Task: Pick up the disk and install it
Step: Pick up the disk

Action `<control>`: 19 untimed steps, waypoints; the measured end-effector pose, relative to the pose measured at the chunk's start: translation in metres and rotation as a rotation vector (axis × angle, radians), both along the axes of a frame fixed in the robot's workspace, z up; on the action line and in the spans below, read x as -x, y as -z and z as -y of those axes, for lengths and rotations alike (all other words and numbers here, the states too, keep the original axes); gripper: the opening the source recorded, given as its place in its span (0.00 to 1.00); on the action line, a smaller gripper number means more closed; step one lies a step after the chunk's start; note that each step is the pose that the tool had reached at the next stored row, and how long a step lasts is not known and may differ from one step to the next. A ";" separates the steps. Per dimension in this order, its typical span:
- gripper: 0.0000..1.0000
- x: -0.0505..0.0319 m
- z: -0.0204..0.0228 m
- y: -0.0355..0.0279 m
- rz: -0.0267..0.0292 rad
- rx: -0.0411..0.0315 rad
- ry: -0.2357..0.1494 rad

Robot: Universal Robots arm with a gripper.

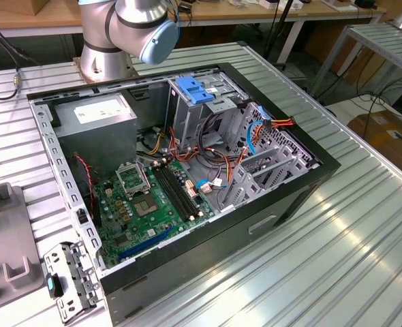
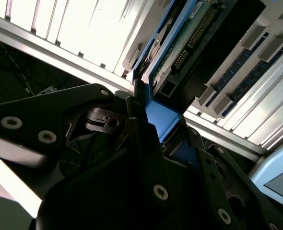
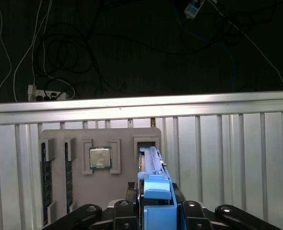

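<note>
Jaws clamp the disk (image 3: pixel 153 167) upright in a grey tray (image 3: pixel 127 136); second wrist view shows its circuit board (image 2: pixel 189 38)

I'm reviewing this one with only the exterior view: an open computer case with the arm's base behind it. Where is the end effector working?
Observer: In the first wrist view it is away from the case, at a grey holder tray. The disk stands on edge in one of the tray's slots.
Operator: Is the disk out of that slot?
Observer: No. The end effector straddles the disk's near end, and the disk sits in the slot. A processor chip and memory sticks sit in the tray's other recesses.
</note>
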State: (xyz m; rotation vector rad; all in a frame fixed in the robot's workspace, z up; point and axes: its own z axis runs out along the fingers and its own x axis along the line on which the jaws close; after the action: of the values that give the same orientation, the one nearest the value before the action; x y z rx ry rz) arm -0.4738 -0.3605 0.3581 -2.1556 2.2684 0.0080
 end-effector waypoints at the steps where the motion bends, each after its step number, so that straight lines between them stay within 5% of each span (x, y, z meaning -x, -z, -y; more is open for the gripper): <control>1: 0.37 0.0000 0.0000 -0.0007 0.0000 0.0000 0.000; 19: 0.37 0.0000 0.0000 -0.0099 0.0001 0.0000 0.000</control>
State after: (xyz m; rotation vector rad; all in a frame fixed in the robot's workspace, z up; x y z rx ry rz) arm -0.4738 -0.3605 0.3680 -2.1555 2.2684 0.0079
